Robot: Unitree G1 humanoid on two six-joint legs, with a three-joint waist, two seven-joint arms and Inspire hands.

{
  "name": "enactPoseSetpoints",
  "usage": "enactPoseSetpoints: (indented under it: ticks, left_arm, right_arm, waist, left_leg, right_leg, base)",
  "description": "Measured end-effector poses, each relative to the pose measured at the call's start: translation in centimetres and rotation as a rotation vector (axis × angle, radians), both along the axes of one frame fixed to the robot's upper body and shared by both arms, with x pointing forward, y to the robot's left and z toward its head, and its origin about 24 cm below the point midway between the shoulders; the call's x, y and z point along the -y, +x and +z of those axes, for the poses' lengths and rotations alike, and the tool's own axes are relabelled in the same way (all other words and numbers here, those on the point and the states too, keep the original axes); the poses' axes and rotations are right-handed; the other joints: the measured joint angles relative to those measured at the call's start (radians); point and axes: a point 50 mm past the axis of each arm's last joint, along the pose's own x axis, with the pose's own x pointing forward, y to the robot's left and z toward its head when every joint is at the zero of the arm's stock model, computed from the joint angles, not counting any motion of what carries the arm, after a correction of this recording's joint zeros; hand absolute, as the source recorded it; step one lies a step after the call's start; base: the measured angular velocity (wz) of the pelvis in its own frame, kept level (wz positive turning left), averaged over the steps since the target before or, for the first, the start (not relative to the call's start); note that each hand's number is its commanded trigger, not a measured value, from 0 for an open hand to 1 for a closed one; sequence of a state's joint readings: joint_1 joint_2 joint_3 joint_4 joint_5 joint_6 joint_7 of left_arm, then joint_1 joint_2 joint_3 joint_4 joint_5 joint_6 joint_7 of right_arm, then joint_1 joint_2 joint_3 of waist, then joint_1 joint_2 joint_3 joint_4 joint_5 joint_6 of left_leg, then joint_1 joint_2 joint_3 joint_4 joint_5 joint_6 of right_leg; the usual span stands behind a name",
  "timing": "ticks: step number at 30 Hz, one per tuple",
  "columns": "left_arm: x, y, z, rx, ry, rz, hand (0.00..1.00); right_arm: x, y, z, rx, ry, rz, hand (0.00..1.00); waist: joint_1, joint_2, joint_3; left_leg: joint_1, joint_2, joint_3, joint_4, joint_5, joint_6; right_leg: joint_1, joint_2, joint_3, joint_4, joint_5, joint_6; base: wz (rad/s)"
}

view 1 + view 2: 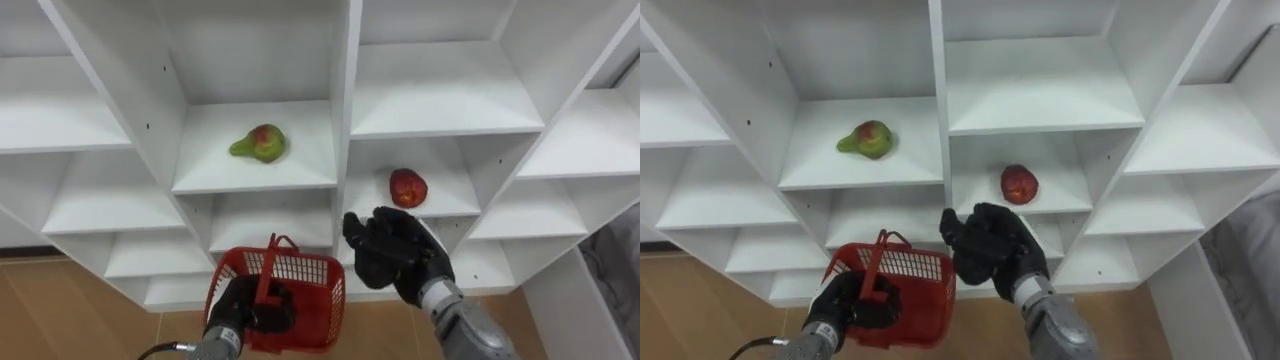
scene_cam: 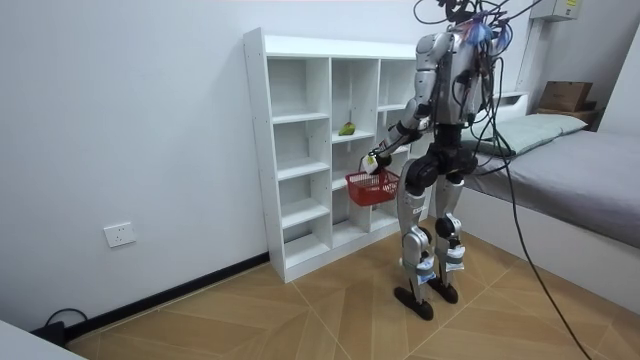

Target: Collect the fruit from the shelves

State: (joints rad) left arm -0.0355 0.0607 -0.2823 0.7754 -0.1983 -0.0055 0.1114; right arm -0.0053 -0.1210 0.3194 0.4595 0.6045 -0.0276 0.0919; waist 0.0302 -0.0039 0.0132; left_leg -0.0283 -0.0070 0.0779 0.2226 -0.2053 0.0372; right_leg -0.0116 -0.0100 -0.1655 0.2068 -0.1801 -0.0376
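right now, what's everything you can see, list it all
shelf unit: one, white, against the wall in front of the robot
pear: one, green with a red blush, lying in a compartment left of the central divider
red fruit: one, red, in the next column to the right, on a slightly lower shelf
basket: one, red, held in front of the lower shelves
bed: one, grey, behind the robot
wall socket: one, white, low on the wall
floor: wooden
left hand: dark, curled round the basket handle
right hand: dark, open, raised just below the red fruit
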Motion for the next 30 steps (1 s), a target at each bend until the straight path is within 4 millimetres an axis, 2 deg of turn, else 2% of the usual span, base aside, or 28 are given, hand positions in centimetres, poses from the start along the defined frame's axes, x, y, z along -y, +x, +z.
enactPoseSetpoints:
  ticks: [5, 10, 14, 18, 30]
  left_arm:
    - [0.8, -0.3, -0.1, -0.019, -0.063, -0.002, 1.00]
    - [0.9, -0.1, -0.1, -0.020, -0.102, 0.003, 1.00]
    - [1.4, 0.0, 0.0, -0.023, -0.122, -0.056, 1.00]
    - [1.7, -0.2, -0.3, -0.043, -0.126, -0.102, 1.00]
    - [1.9, 1.2, 0.5, -0.003, -0.118, -0.144, 1.00]
  right_arm:
    - [-0.1, -0.1, -1.0, -0.056, -0.035, -0.004, 1.00]
    - [-0.6, 1.0, -0.5, -0.042, -0.043, -0.012, 1.00]
    - [-1.1, 2.1, -0.4, -0.040, -0.089, 0.013, 1.00]
    - [-1.7, 2.1, -1.2, -0.080, -0.118, 0.034, 1.00]
    - [-1.4, 2.8, -1.5, -0.102, -0.171, 0.023, 1.00]
  waist:
    - [0.000, 0.003, 0.0031]
    - [-0.001, 0.012, 0.0099]
    - [0.003, 0.011, 0.0111]
    - [0.005, 0.006, 0.0142]
    - [0.006, 0.006, 0.0157]
  left_leg:
    - [-0.025, 0.000, -0.009, 0.003, 0.000, 0.000]
    - [-0.061, -0.001, -0.013, 0.012, 0.001, 0.001]
    - [-0.084, -0.004, -0.025, 0.013, 0.003, 0.003]
    - [-0.087, -0.004, -0.027, 0.011, 0.003, 0.003]
    - [-0.105, -0.005, -0.029, 0.012, 0.004, 0.003]
  right_leg:
    - [-0.019, 0.000, -0.006, -0.002, 0.000, 0.000]
    - [-0.049, -0.002, -0.015, -0.001, 0.000, 0.000]
    - [-0.070, -0.004, -0.025, 0.001, 0.000, 0.000]
    - [-0.071, -0.005, -0.029, 0.000, 0.000, 0.000]
    - [-0.088, -0.006, -0.030, -0.001, 0.000, 0.000]
  base:
    - [0.05]
    - [0.02]
    - [0.09]
    - [0.02]
    - [0.00]
